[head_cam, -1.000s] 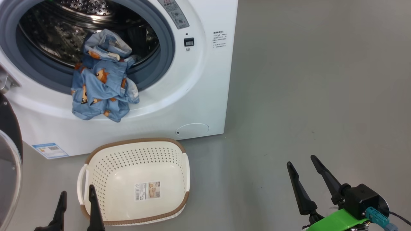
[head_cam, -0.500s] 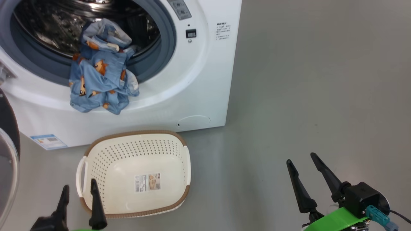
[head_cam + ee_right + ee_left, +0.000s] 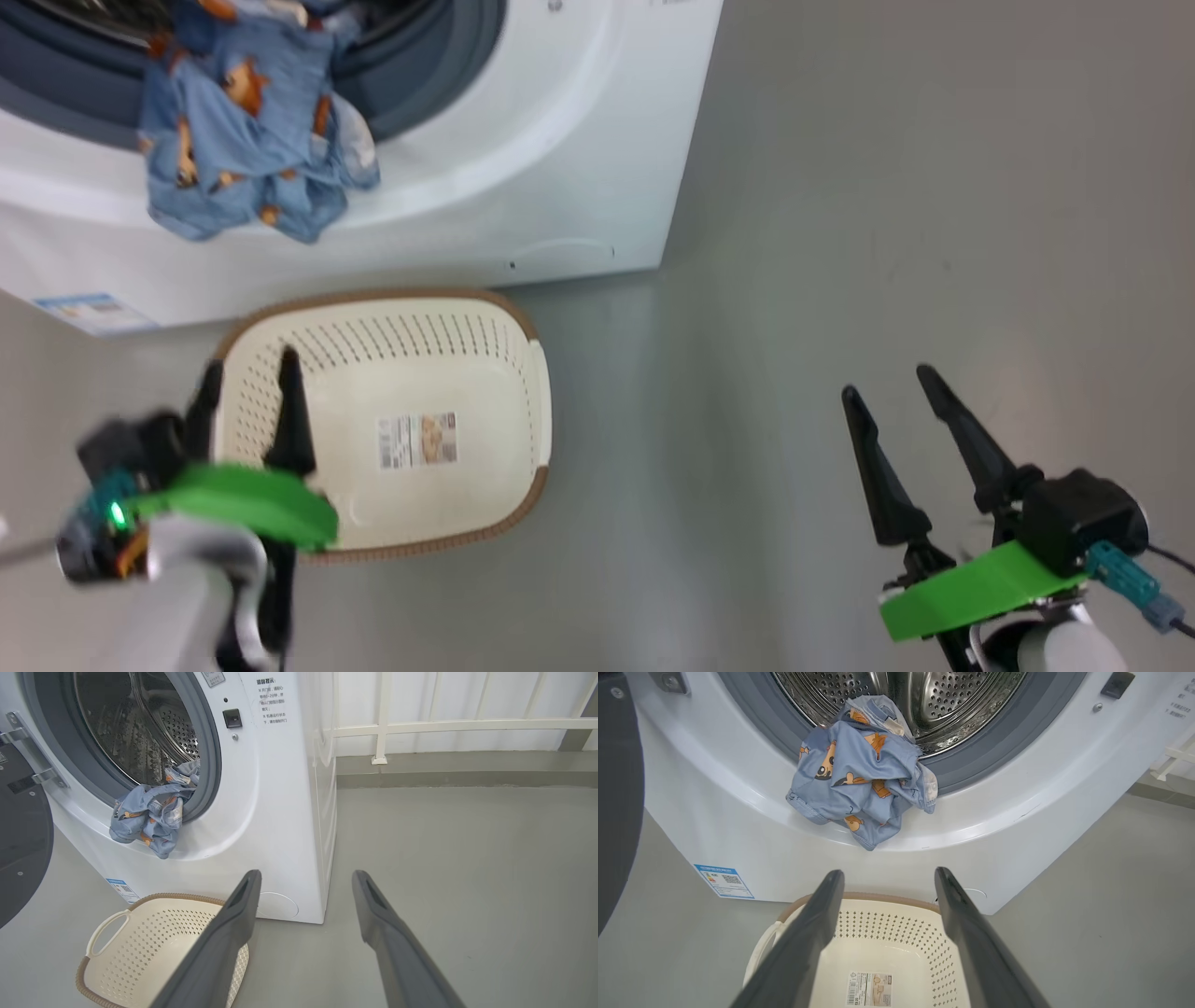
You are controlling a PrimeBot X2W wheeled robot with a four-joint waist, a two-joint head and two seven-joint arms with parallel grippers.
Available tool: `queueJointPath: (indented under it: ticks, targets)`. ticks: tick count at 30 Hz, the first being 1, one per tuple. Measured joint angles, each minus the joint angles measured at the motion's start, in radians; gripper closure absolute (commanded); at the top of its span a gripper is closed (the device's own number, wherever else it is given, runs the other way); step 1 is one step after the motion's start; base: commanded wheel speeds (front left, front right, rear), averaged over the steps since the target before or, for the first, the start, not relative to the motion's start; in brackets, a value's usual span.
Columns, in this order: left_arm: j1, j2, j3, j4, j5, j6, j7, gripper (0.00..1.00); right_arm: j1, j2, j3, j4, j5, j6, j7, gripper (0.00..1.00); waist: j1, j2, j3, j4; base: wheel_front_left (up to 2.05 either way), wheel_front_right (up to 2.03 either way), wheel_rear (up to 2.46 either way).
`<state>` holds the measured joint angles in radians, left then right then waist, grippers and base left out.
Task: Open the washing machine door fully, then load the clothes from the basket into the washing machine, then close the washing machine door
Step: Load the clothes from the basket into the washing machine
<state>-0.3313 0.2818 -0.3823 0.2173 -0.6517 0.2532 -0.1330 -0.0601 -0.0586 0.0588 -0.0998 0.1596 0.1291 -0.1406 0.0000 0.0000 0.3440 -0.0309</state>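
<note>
**Blue fabric clothes [image 3: 859, 779] with orange cartoon figures hang over the drum's mouth**

They lie half inside the steel drum, draped over the grey-blue gasket and down the front of the big white front-loading washing machine [image 3: 560, 168]. Its round black-rimmed door [image 3: 18, 835] stands swung open at the left. Just before the machine, the cream-white perforated plastic basket [image 3: 448, 345] with a brown rim sits on the grey floor [image 3: 747, 420]. My left fingers [image 3: 290, 401] hover over its left side, spread and grasping nothing. My right fingers [image 3: 952, 420] are spread too, released, over bare floor.
</note>
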Motion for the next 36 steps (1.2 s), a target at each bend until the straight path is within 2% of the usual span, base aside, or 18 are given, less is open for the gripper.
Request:
queueJointPath:
  ticks: [5, 12, 16, 18, 28, 36]
  targets:
    - [-0.179, 0.005, 0.003, 0.106, -0.013, -0.063, 0.05, 0.0, -0.057, -0.006, 0.023, 0.003, 0.001, 0.0, -0.016, 0.0, 0.0, 0.0, 0.077, -0.007, 0.0, 0.0, 0.0]
    - [-0.398, 0.056, 0.003, 0.197, -0.016, -0.106, 0.172, 0.0, -0.108, -0.007, 0.038, 0.033, 0.02, 0.0, -0.044, 0.0, 0.0, 0.0, 0.159, -0.03, 0.0, 0.0, 0.0]
    - [-0.532, 0.087, 0.002, 0.25, -0.023, -0.147, 0.269, 0.0, -0.141, -0.005, 0.068, 0.066, 0.029, 0.0, -0.067, 0.0, 0.0, 0.0, 0.197, -0.059, 0.0, 0.0, 0.0]
    - [-0.621, 0.122, 0.0, 0.287, -0.026, -0.169, 0.346, 0.0, -0.167, -0.005, 0.084, 0.087, 0.039, 0.0, -0.082, 0.0, 0.0, 0.0, 0.214, -0.09, 0.0, 0.0, 0.0]
    - [-0.821, 0.268, 0.0, 0.399, -0.008, -0.177, 0.565, 0.0, -0.212, 0.001, 0.139, 0.159, 0.092, 0.0, -0.108, 0.0, 0.0, 0.0, 0.265, -0.197, 0.0, 0.0, 0.0]
    - [-0.864, 0.329, -0.009, 0.428, -0.004, -0.127, 0.751, 0.0, -0.232, 0.005, 0.161, 0.166, 0.127, 0.0, -0.109, 0.0, 0.0, 0.0, 0.301, -0.261, 0.0, 0.0, 0.0]
